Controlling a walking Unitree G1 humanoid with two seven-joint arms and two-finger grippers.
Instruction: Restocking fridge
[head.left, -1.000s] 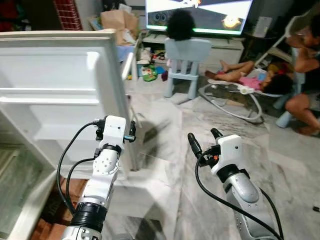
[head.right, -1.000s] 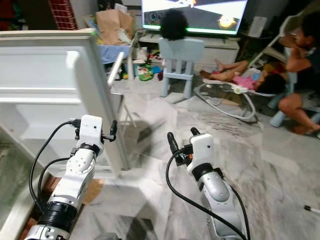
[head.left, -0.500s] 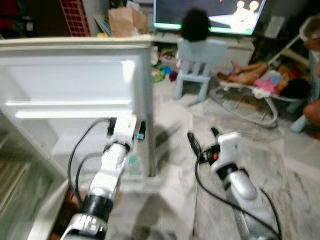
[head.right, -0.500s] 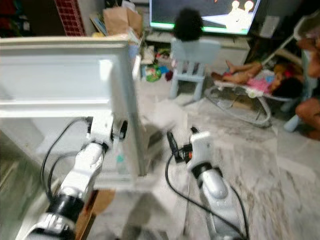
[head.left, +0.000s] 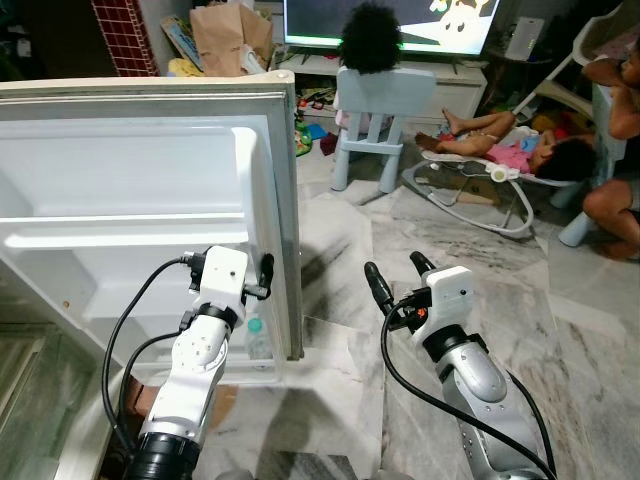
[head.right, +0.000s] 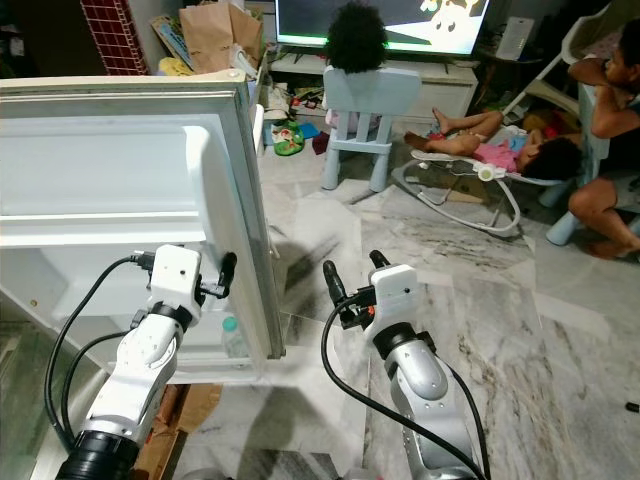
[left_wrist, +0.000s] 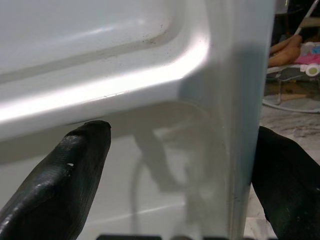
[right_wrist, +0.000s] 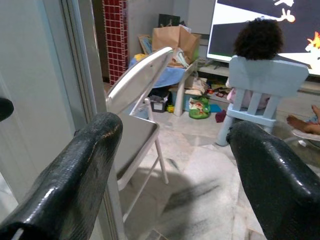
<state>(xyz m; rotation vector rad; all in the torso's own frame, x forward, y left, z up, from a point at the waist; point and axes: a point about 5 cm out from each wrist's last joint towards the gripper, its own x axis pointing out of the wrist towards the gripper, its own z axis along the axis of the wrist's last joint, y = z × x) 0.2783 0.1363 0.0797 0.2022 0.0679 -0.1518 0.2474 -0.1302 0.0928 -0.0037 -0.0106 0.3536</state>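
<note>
- We find the fridge door (head.left: 150, 200) swung open, its white inner liner facing us, with moulded door shelves (head.left: 120, 235) running across it.
- Our left gripper (left_wrist: 175, 165) is in front of the door's inner side, near the free edge (head.left: 285, 220): one finger (left_wrist: 60, 175) lies against the inner liner, the other is also on the inner side. The jaws stand wide, with nothing between them, and we cannot confirm any clamping.
- Our right gripper (head.left: 395, 280) hangs beside the door's outer face, apart from it, above the marble floor (head.left: 480, 260). Its jaws are wide and carry nothing.
- A small clear bottle (head.left: 258, 338) with a teal cap stands in the lowest door shelf, just below the left jaws.
- Beyond the right jaws we note an unfolded white folding chair (right_wrist: 140, 85), a pale blue child's chair (head.left: 385, 110) with a seated person, a television (head.left: 390, 20), a baby bouncer (head.left: 480, 190) and further people on the floor.
- Handling judgement: the door is a stiff, hinged panel, moderately heavy, which should swing freely; its glossy plastic liner looks slippery. We judge the rigid free edge, near the left jaws, the soundest place to hold, pushing or pulling square to the panel.
- No stock for loading is in the jaws; we judge the task at the door-handling stage.
</note>
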